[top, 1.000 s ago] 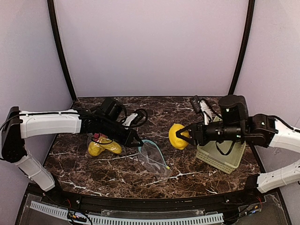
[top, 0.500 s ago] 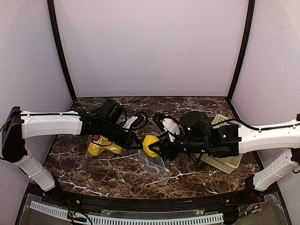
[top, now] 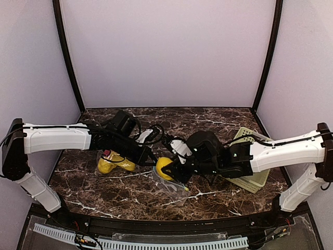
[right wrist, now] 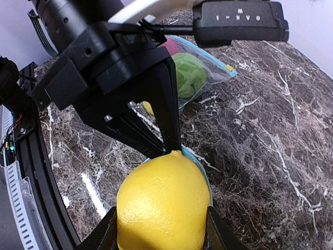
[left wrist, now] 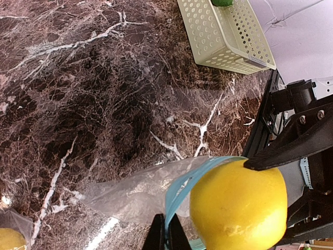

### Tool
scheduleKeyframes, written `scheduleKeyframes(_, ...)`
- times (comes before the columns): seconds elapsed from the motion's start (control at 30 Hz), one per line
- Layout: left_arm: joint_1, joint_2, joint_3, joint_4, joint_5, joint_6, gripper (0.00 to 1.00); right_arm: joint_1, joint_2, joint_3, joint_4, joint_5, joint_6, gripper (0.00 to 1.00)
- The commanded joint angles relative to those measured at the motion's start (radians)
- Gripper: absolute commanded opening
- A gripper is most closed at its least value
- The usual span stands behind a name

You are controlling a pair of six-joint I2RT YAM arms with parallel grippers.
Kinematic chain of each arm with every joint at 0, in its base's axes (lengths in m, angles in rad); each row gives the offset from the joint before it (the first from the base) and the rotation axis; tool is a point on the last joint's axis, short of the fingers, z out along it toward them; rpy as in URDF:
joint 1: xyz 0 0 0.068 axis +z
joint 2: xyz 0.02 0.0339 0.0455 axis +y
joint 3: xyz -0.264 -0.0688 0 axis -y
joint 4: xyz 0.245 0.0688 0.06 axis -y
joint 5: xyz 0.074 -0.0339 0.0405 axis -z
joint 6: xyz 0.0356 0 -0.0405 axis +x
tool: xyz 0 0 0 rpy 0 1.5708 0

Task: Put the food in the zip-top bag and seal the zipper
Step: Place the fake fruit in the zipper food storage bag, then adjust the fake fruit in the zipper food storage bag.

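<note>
A clear zip-top bag [top: 174, 181] with a blue zipper rim [left wrist: 182, 185] lies at the table's middle. My left gripper [top: 154, 159] is shut on that rim [left wrist: 166, 235] and holds the mouth up. My right gripper [top: 169, 170] is shut on a yellow lemon [top: 165, 167], held at the bag's mouth with the rim curving around its tip [right wrist: 205, 172]. The lemon is large in the right wrist view [right wrist: 164, 205] and shows in the left wrist view [left wrist: 239, 203]. A second clear bag [top: 115, 163] by the left arm holds yellow, red and green fruits [right wrist: 187, 73].
The pale green slatted basket [top: 253, 177] stands at the right, behind my right arm; in the left wrist view [left wrist: 229, 36] a green piece [left wrist: 221, 2] shows in it. The black front rail [right wrist: 31, 172] runs along the near edge.
My right arm has swung left from beside the basket, carrying the lemon to the bag's mouth. My left gripper has stayed in place on the rim.
</note>
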Motion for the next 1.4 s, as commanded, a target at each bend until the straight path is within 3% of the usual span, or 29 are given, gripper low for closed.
scheduleKeyframes(0.0,-0.002,-0.030,-0.013,-0.002,0.000,0.019,0.01,0.011,0.010,0.031,-0.031,0.015,0.016,0.49)
scheduleKeyframes(0.23,-0.002,-0.030,-0.012,-0.004,0.000,0.021,0.01,0.013,-0.005,0.035,-0.067,0.024,0.035,0.72)
scheduleKeyframes(0.47,-0.002,-0.037,-0.011,-0.005,-0.002,0.021,0.01,0.015,-0.036,0.044,-0.103,0.065,0.071,0.79)
scheduleKeyframes(0.63,-0.002,-0.060,-0.020,0.011,-0.010,0.026,0.01,0.003,-0.008,0.120,-0.267,0.172,0.216,0.91)
scheduleKeyframes(0.77,-0.002,-0.087,-0.029,0.030,-0.021,0.025,0.01,-0.002,0.064,0.225,-0.451,0.170,0.345,0.93)
scheduleKeyframes(1.0,-0.004,-0.112,-0.043,0.056,-0.027,0.008,0.01,0.010,0.221,0.346,-0.587,0.182,0.503,0.96)
scheduleKeyframes(1.37,-0.006,-0.142,-0.057,0.064,-0.008,-0.003,0.01,-0.012,0.341,0.413,-0.556,0.239,0.611,0.99)
